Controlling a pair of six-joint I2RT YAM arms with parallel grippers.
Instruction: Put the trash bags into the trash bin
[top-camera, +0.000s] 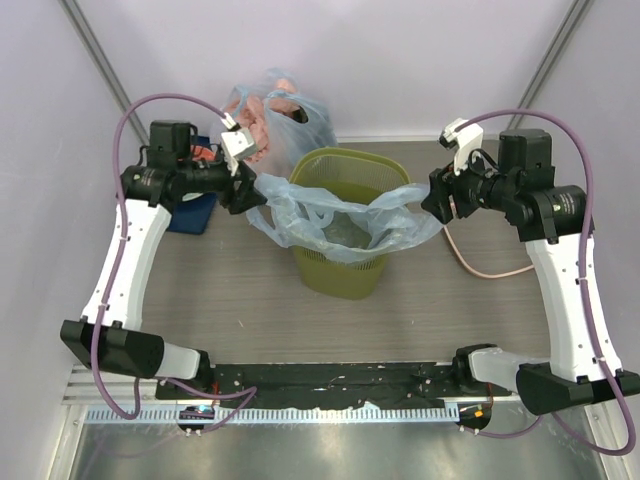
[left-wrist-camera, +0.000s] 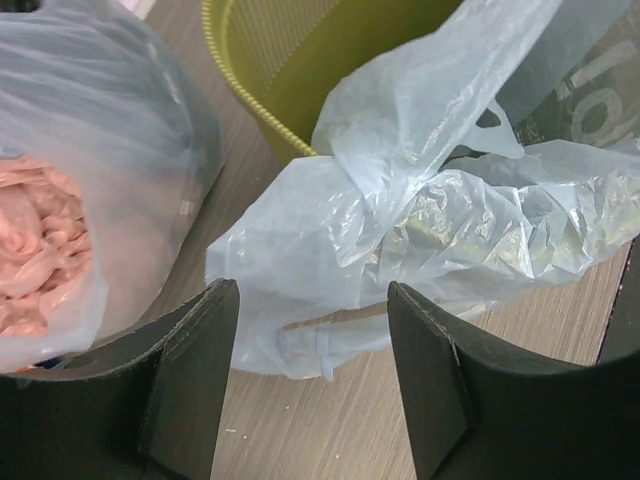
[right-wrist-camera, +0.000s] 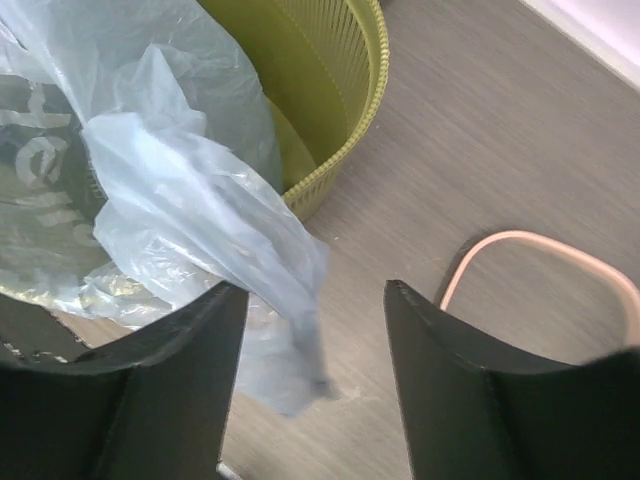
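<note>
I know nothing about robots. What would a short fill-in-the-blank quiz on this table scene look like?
1. The thin light-blue bag lies draped over the bin, whose colour is ___.
2. The left gripper and the right gripper both stand ___.
3. The knotted bag behind the bin shows lumps coloured ___.
4. The loose cable on the table lies on the ___ arm's side.
Missing words: green, open, pink, right.

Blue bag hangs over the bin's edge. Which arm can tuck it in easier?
Probably the left. The left gripper is open, with a big bunch of the blue bag straight ahead, outside the bin rim. The right gripper, also open, faces only a thin flap.
</note>
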